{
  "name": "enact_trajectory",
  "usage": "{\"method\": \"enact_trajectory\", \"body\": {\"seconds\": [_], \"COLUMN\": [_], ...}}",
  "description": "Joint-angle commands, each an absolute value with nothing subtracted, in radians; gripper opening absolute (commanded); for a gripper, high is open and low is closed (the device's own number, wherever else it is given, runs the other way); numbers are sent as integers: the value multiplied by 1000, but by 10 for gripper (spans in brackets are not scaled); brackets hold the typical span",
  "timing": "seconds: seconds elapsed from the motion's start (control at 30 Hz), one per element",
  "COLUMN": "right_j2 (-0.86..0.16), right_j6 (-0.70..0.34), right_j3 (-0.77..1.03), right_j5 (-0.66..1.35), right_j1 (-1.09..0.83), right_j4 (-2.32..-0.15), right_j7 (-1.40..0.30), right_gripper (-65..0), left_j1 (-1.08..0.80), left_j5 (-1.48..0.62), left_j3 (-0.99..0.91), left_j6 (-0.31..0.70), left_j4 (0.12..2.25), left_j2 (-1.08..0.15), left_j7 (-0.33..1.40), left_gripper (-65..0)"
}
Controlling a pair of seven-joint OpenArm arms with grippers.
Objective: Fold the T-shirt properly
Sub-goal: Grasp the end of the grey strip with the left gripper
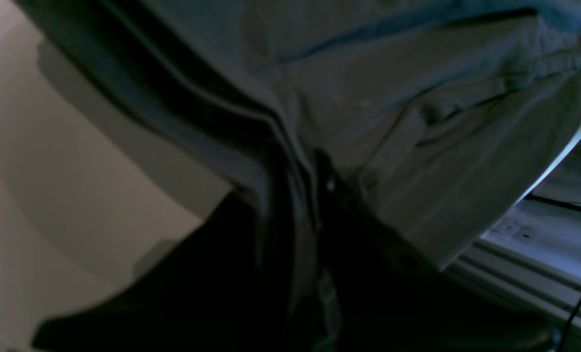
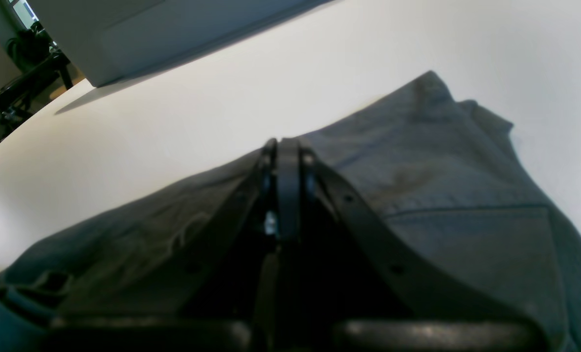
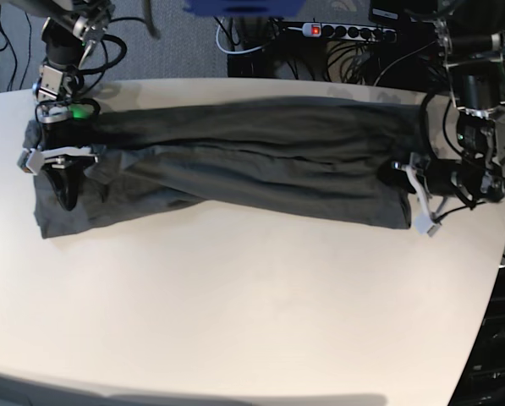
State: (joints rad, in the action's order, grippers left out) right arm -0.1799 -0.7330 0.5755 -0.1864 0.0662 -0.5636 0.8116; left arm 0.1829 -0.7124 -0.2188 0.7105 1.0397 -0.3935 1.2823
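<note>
At the T-shirt's (image 3: 235, 165) two far ends sit the two tools, one on each end. The left tool (image 3: 402, 178) is at the end by the curved edge of the counter (image 3: 235, 304). Its jaws are pinched tight on the edge of the cloth; in the left wrist view the grey folds run right into the dark tips (image 1: 320, 195). The right tool (image 2: 283, 146) is at the other end of the T-shirt. Its jaws are closed flat together, and they lie low on the cloth. I cannot tell if any cloth is caught between them or if the tool only presses down on it.

The T-shirt lies on the white counter as a long, dark grey band, stretched between the two tools. It looks folded along its length already, with a crease running down the middle. It sits toward the back of the counter, and the front is bare.

I think the tools sit at the two ends so the long band stays straight. Holding both ends lets the arms bring one end over to the other. That would make the band shorter and neater.

Beyond the T-shirt, past the back edge of the counter, hang black cables and a power strip (image 3: 349, 30).
</note>
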Motion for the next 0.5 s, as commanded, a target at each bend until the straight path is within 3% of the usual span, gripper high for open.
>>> {"method": "enact_trajectory", "body": {"seconds": [0.0, 0.23, 0.47], "right_j2": [-162, -162, -162], "right_j6": [-696, -696, -696], "right_j3": [572, 572, 527], "right_j5": [-282, -282, -282], "right_j1": [27, 27, 27], "right_j4": [-519, -519, -519], "right_j7": [593, 593, 593], "right_gripper": [-644, -644, -644], "left_j1": [156, 180, 203], "left_j5": [-588, -593, -628], "left_j3": [-206, -280, -278], "left_j6": [698, 698, 698], "left_j4": [1018, 1027, 1029], "left_j2": [-389, -386, -289], "left_j7": [1396, 1396, 1396], "left_gripper": [-622, -622, -622]}}
